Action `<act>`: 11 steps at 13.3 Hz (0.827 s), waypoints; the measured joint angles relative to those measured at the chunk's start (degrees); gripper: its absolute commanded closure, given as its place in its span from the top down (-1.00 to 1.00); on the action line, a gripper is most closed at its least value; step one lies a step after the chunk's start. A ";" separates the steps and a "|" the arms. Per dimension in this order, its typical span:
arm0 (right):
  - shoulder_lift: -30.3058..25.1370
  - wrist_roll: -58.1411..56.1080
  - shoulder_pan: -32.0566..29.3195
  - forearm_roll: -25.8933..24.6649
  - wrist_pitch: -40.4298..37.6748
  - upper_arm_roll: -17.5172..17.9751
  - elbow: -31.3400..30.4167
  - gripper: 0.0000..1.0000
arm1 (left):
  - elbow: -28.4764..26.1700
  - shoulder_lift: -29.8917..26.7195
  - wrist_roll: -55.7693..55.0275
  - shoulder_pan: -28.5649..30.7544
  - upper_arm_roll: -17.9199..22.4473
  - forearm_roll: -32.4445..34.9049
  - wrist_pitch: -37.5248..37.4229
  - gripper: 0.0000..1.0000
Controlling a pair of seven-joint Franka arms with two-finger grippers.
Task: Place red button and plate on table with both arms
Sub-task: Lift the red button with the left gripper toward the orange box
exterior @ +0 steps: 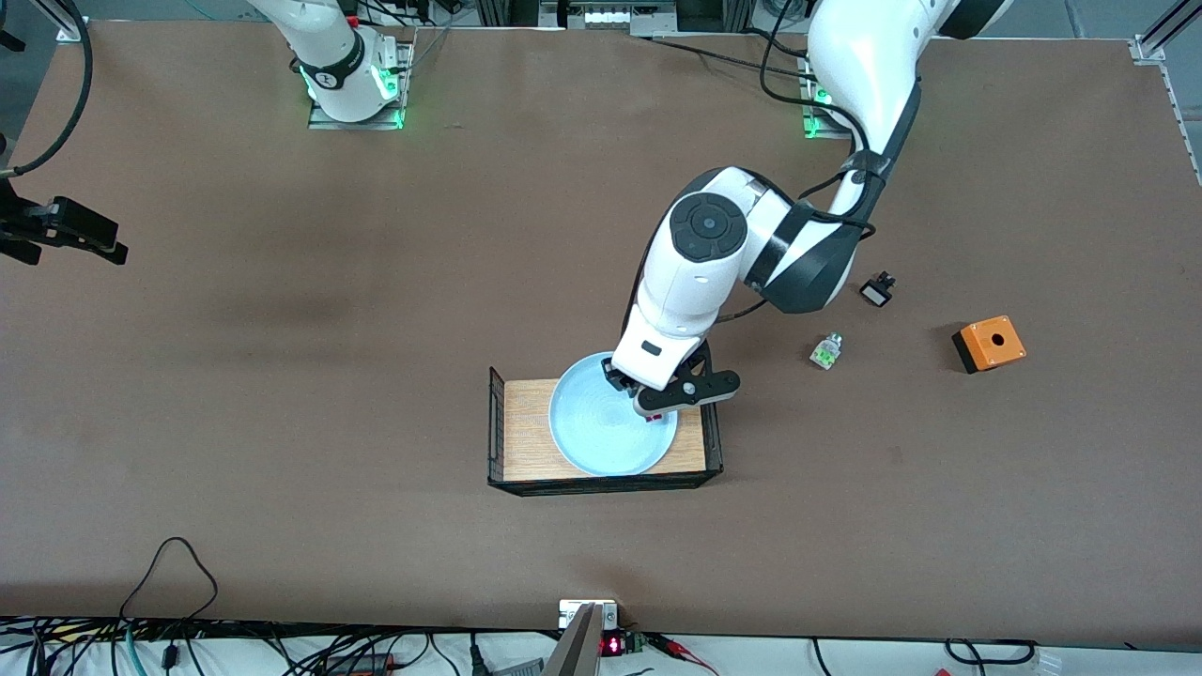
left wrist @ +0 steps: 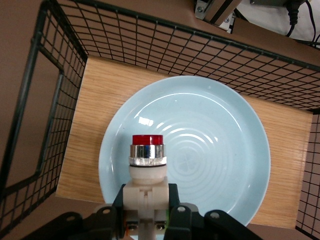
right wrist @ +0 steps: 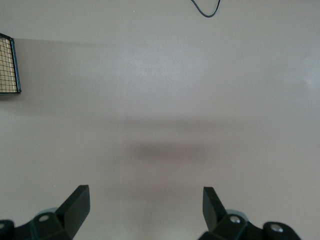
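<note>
A: Does any lettering or label read clearly on the table (exterior: 282, 376) or on the things upon it?

B: None does. The one sign is a small red lit display (exterior: 611, 645) just past the table's edge nearest the front camera, below the wooden tray (exterior: 526, 422) in the front view; its digits are too small to make out.

A: And on the arms?

B: A dark round mark on a joint of the left arm, not legible.
</note>
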 measured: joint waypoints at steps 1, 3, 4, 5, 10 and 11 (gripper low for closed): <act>0.00 0.03 0.02 0.00 0.01 0.05 0.01 1.00 | 0.03 -0.48 -0.11 0.05 0.00 -0.18 -0.02 -0.99; 0.00 0.15 0.11 0.01 0.02 0.29 0.09 1.00 | 0.11 -1.66 -0.27 0.50 0.13 -0.92 -0.04 -0.99; 0.00 0.29 0.17 0.01 0.03 0.41 0.19 1.00 | 0.12 -2.34 -0.28 1.03 0.18 -1.16 -0.38 -0.99; 0.00 0.41 0.20 0.01 0.04 0.50 0.33 1.00 | 0.16 -3.01 -0.28 1.70 0.19 -1.20 -1.26 -0.99; 0.00 0.48 0.33 0.81 0.04 0.68 0.52 1.00 | 0.21 -5.36 -0.27 4.31 0.44 -1.20 -6.55 -0.99; 0.00 0.48 0.50 1.61 0.04 0.72 0.54 1.00 | 0.24 -5.88 -0.26 4.91 0.56 -1.20 -7.90 -0.99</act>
